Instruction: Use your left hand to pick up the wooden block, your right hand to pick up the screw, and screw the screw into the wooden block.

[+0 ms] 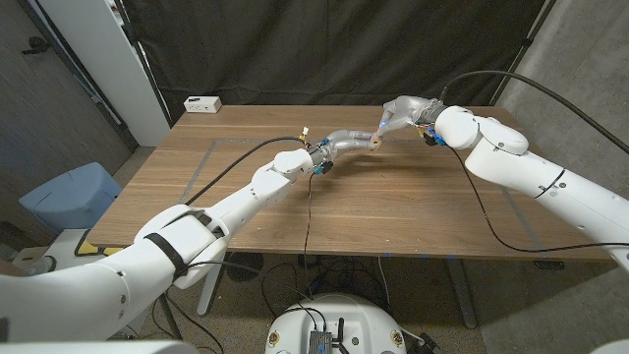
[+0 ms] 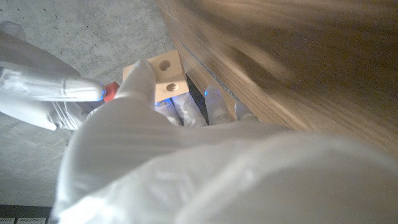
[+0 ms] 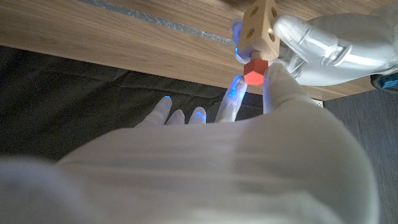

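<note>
Wooden block [image 3: 261, 25] is up off the table [image 1: 393, 197], held in the air over the far middle of the tabletop by the left hand [image 1: 344, 146], whose fingers are wrapped round it. From the left wrist camera you can see the block [image 2: 165, 78] is a pale cube with round holes in its faces, poking out past the fingers.

And look, the right hand [image 1: 405, 110] comes in from the other side and meets it. The screw [image 3: 254, 68], with its red hexagonal head, sticks out a little from one face of the block, a short bit of its shank showing. The right hand pinches that red head between a fingertip and the thumb, the other fingers stretched out loose alongside. In the left wrist view a sliver of the red head [image 2: 109, 93] peeks out just beside the block.

Both arms reach in over the table, hands touching at the block. A white box [image 1: 202, 103] sits at the far left corner.
</note>
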Robot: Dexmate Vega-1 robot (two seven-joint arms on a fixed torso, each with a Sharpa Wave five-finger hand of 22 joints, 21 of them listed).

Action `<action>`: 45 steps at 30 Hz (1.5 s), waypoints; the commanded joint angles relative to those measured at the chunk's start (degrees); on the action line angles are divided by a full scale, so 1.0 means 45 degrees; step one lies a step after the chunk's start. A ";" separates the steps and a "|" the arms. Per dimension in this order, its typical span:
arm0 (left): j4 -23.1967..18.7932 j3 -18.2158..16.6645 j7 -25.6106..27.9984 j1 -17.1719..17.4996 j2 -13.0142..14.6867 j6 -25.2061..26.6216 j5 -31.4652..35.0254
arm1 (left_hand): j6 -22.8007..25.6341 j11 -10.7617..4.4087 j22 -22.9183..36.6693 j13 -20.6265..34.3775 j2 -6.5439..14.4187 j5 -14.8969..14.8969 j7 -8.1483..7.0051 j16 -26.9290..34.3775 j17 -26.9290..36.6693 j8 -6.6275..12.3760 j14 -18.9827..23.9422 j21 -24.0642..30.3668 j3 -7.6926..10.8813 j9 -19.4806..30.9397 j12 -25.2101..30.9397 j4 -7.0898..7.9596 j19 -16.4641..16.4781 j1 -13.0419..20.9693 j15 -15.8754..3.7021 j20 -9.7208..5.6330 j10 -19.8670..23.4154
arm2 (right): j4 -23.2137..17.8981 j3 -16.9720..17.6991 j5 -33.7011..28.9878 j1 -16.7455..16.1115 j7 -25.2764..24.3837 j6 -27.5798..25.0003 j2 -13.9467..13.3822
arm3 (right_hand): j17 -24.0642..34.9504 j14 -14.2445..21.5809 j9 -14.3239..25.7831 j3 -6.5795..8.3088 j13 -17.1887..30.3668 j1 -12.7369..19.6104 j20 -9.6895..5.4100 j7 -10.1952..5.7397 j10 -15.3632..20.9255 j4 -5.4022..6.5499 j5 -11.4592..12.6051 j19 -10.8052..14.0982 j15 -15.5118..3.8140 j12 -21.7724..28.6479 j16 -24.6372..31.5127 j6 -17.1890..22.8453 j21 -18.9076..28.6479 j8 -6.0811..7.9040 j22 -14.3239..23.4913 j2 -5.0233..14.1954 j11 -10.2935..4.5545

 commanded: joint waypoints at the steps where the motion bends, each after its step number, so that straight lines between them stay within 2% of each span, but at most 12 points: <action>1: -0.0048 -0.0001 0.0007 0.0034 0.0022 0.0022 -0.0030 | 0.0084 -0.0002 0.0035 -0.0001 0.0079 0.0006 -0.0012 0.0042 0.0035 0.0088 0.0072 0.0046 0.0045 0.0023 0.0065 0.0037 0.0025 0.0009 -0.0833 -0.0011 -0.0019 | 0.0169 -0.0181 -0.0312 0.0083 -0.0121 -0.0120 0.0178 | 0.0060 0.0167 0.0070 -0.0035 0.0039 -0.0307 -0.0018 0.0049 0.0280 0.0161 -0.0027 0.0190 -0.0022 0.0128 0.0140 0.0302 0.0083 0.0194 0.0034 0.0050 0.0039; 15: 0.0353 0.0017 -0.0124 -0.0121 -0.0124 -0.0105 -0.0046 | 0.0102 -0.0004 0.0035 0.0000 0.0089 0.0017 -0.0004 0.0049 0.0033 0.0096 0.0092 0.0058 0.0047 0.0023 0.0069 0.0030 0.0065 0.0032 -0.0832 -0.0004 -0.0013 | 0.0197 -0.0420 -0.0954 0.0118 -0.0212 -0.0486 0.0269 | 0.0063 0.0471 -0.0045 -0.0231 0.0031 -0.0875 -0.0014 0.0077 0.0780 0.0277 -0.0005 0.0425 -0.0193 0.0171 0.0217 0.0959 0.0113 0.0434 0.0030 0.0051 -0.0009; 26: 0.0502 0.0032 -0.0223 -0.0207 -0.0188 -0.0179 -0.0042 | 0.0089 -0.0003 0.0035 0.0000 0.0109 0.0029 0.0010 0.0061 0.0032 0.0090 0.0123 0.0063 0.0062 0.0023 0.0070 0.0011 0.0095 0.0084 -0.0834 -0.0012 -0.0015 | 0.0163 -0.0621 -0.1583 0.0116 -0.0244 -0.0688 0.0349 | 0.0068 0.0798 -0.0169 -0.0432 0.0025 -0.1480 -0.0047 0.0261 0.1291 0.0425 0.0004 0.0758 -0.0278 0.0218 0.0302 0.1756 0.0160 0.0699 0.0027 0.0068 -0.0018; 33: 0.0410 0.0039 -0.0235 -0.0176 -0.0160 -0.0112 -0.0043 | 0.0128 -0.0003 0.0035 0.0000 0.0131 0.0041 0.0020 0.0061 0.0034 0.0107 0.0123 0.0081 0.0073 0.0023 0.0067 0.0006 0.0153 0.0115 -0.0832 -0.0030 -0.0024 | 0.0189 -0.0577 -0.1730 0.0039 -0.0406 -0.0748 0.0488 | 0.0057 0.1026 -0.0029 -0.0604 0.0020 -0.1906 -0.0079 0.0382 0.1636 0.0531 -0.0001 0.0937 -0.0275 0.0238 0.0351 0.2489 0.0160 0.1102 0.0028 0.0104 0.0054; 37: 0.0331 0.0034 -0.0181 -0.0136 -0.0132 -0.0065 -0.0036 | 0.0118 -0.0002 0.0035 0.0000 0.0148 0.0050 0.0018 0.0068 0.0034 0.0102 0.0137 0.0082 0.0084 0.0023 0.0067 0.0000 0.0163 0.0140 -0.0824 -0.0044 -0.0025 | 0.0209 -0.0586 -0.1829 0.0017 -0.0479 -0.0777 0.0558 | 0.0042 0.1159 0.0101 -0.0704 0.0016 -0.2125 -0.0099 0.0529 0.1886 0.0543 -0.0007 0.1082 -0.0282 0.0240 0.0367 0.3157 0.0158 0.1464 0.0029 0.0115 0.0101; 45: 0.0153 0.0035 -0.0152 -0.0046 -0.0071 0.0013 -0.0045 | 0.0122 0.0000 0.0035 0.0000 0.0159 0.0060 0.0019 0.0066 0.0034 0.0103 0.0136 0.0085 0.0089 0.0024 0.0068 0.0000 0.0189 0.0157 -0.0839 -0.0043 -0.0025 | 0.0252 -0.0473 -0.1862 -0.0188 -0.0864 -0.0789 0.0700 | 0.0018 0.1513 0.0251 -0.0866 0.0007 -0.2493 -0.0082 0.0680 0.2355 0.0581 0.0006 0.1327 -0.0352 0.0289 0.0444 0.4066 0.0173 0.1905 0.0031 0.0072 0.0130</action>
